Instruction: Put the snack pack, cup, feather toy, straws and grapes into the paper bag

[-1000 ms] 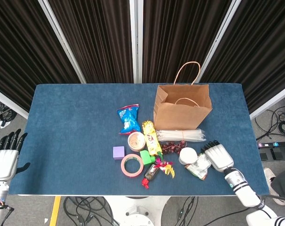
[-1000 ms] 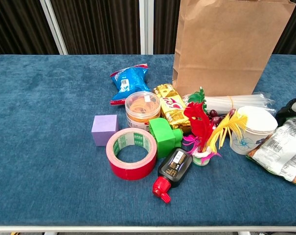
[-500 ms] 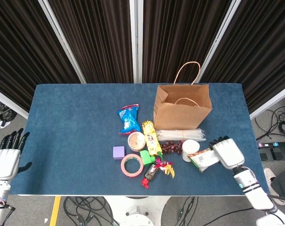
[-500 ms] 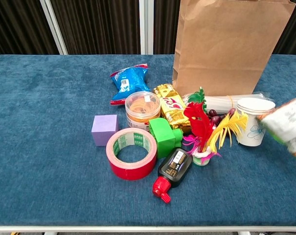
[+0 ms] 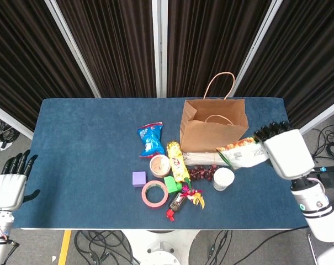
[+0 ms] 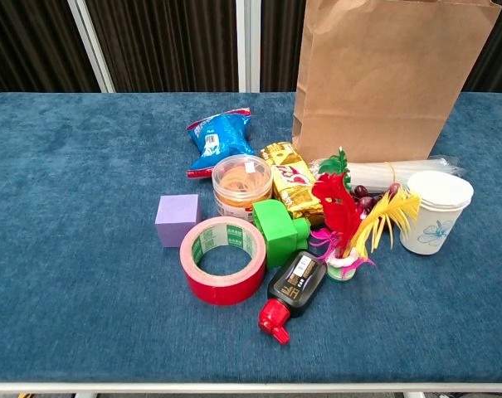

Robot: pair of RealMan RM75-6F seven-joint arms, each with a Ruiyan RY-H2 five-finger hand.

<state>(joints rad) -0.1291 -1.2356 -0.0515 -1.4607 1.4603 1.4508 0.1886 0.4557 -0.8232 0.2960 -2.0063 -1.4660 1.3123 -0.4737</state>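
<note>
The right hand (image 5: pixel 287 154) is up off the table with the snack pack (image 5: pixel 243 155) gripped in it, the pack sticking out toward the paper bag (image 5: pixel 213 126) and hanging just beside the bag's right side, not yet over the opening. The chest view no longer catches that hand at all, so how its fingers wrap the pack I can't quite tell. The left hand (image 5: pixel 9 185) sits off the table's left edge, fingers spread, holding nothing.

As far as I can judge, nothing has gone into the bag so far; its inside looks bare from the head view, though the depths are shadowed. The pack is the first item on its way.

Left waiting near the middle of the table, toward the front edge: the paper cup (image 6: pixel 433 212) standing upright right of the pile, the bundle of straws (image 6: pixel 397 173) lying against the foot of the bag, the dark grapes (image 6: pixel 365 196) just in front of the straws, and the feather toy (image 6: pixel 347 222) upright beside the cup. The tape roll (image 6: pixel 224 260), purple cube (image 6: pixel 177 220) and blue packet (image 6: pixel 221 135) aren't wanted.
</note>
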